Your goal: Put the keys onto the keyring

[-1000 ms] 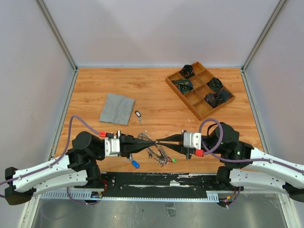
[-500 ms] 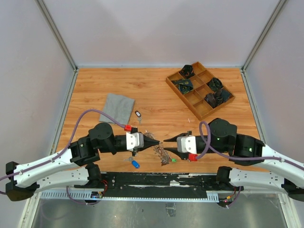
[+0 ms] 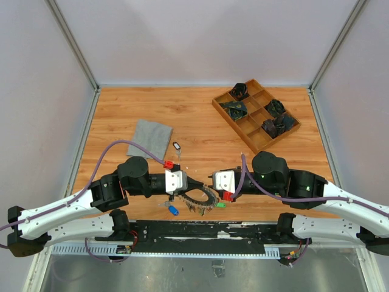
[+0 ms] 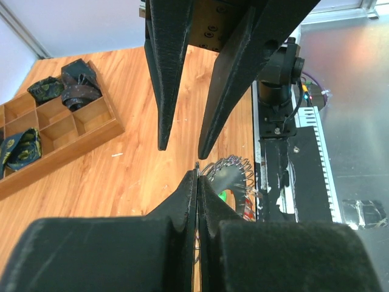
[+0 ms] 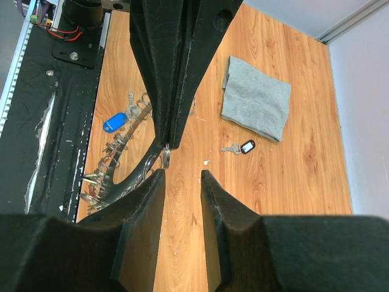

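The keyring [image 3: 200,204] is a ring crowded with silver keys, hanging from my left gripper above the table's front part. It also shows in the left wrist view [image 4: 234,173] and the right wrist view [image 5: 115,159]. My left gripper [image 3: 196,185] is shut on a thin loop of the keyring's metal, which shows at its tip [image 5: 165,155]. My right gripper [image 3: 205,184] is open, its fingertips [image 5: 159,176] on either side just beyond the left tip and holding nothing. A loose key with a black tag [image 3: 177,146] lies beside the grey cloth. A blue tag [image 3: 174,210] and a green tag [image 3: 222,205] lie below the ring.
A grey cloth [image 3: 149,139] lies at mid left. A wooden divider tray [image 3: 255,143] with dark bundles stands at the back right. The black base rail [image 3: 200,230] runs along the near edge, just in front of the keyring.
The left arm has reached right and the right arm left, so the wrists are closer. The right gripper, meeting the left tip a second ago, now stands open. The keyring has shifted slightly.
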Action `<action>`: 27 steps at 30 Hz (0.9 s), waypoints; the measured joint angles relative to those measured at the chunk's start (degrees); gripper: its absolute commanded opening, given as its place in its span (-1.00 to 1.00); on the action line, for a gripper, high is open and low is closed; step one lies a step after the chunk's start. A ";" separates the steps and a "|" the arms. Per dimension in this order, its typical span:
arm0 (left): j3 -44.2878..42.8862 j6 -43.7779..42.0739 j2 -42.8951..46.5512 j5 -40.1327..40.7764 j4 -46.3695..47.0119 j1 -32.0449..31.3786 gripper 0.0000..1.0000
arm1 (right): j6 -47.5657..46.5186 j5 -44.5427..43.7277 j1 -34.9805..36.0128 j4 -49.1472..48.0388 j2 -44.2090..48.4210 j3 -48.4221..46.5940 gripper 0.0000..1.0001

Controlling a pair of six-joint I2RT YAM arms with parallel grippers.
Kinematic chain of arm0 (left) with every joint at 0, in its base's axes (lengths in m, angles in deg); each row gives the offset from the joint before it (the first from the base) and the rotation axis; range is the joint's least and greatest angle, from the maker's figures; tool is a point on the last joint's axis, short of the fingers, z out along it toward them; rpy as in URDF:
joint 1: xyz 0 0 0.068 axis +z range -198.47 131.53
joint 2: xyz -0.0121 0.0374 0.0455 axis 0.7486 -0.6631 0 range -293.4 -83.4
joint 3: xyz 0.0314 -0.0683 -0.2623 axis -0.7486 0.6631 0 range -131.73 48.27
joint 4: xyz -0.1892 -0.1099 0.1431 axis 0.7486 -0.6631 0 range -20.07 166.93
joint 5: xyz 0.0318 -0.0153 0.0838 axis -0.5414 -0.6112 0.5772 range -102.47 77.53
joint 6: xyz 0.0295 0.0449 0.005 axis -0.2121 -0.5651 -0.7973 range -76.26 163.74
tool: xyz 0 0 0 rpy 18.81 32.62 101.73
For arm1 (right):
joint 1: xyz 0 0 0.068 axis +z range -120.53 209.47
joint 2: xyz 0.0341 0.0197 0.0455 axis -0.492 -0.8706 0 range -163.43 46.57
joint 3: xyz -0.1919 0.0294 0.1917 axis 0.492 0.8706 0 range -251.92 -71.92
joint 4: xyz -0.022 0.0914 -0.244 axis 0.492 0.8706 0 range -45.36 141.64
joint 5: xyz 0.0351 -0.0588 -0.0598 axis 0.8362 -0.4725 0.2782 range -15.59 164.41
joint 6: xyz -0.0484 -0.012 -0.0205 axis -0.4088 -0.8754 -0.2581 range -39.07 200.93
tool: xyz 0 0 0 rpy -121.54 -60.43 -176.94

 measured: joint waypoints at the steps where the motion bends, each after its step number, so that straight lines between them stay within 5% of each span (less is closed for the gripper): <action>1: 0.00 -0.11 0.00 -0.04 -0.04 0.00 -0.99 | 0.04 0.00 0.00 -0.15 -0.04 0.00 -0.43; 19: 0.00 -0.33 -0.02 -0.17 -0.13 0.00 -0.99 | 1.84 4.42 0.00 -0.68 -2.60 0.00 -0.64; 24: 0.00 -0.35 0.00 -0.44 -0.74 0.00 -0.99 | 1.97 4.35 0.00 -0.98 -3.32 0.00 -0.98; 27: 0.00 -0.55 0.02 -0.96 -1.27 0.00 -0.99 | 2.32 4.17 0.00 -1.07 -3.58 0.00 -0.99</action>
